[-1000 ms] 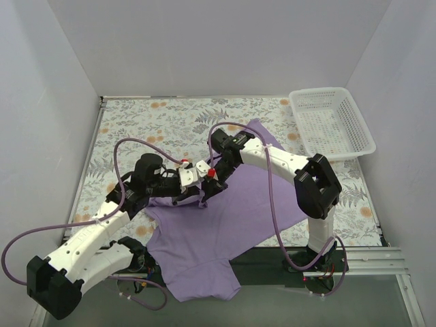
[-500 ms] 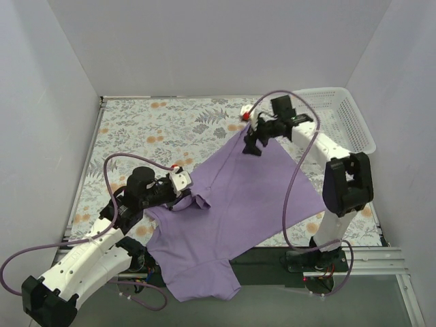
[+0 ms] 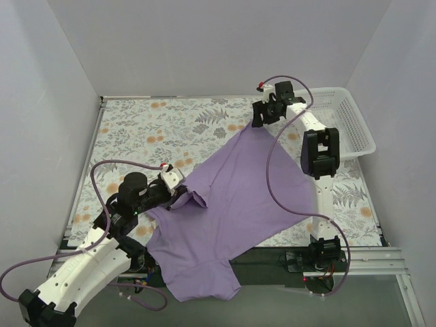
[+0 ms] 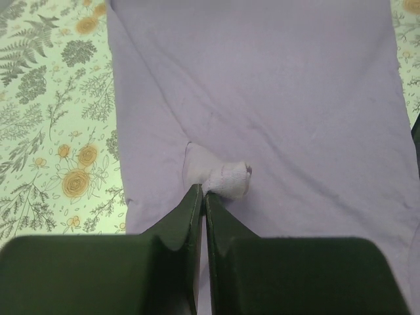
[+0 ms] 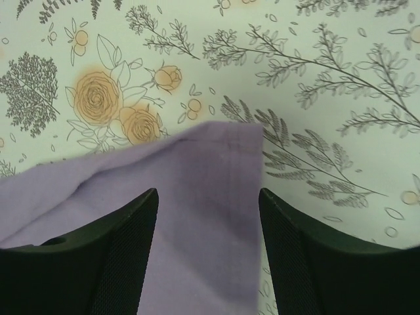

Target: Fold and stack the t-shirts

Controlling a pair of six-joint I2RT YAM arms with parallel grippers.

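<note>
Cloth is what I have under the left jaws: they are pressed together on a small bunch of the lavender t-shirt at its left side, toward the tabletop's left edge. I judge that this pins that side so the fabric can be drawn flat. My right jaws stand spread, one on either side of the shirt's far corner, gripping nothing. That corner lies flat on the floral print by the far right corner of the tabletop, just beside the white mesh basket. The shirt runs diagonally across the middle, its near end hanging over the near edge between the arm bases. I read this as spreading ahead of the first fold. I count one t-shirt, one basket, two arms; no folded stack shows
</note>
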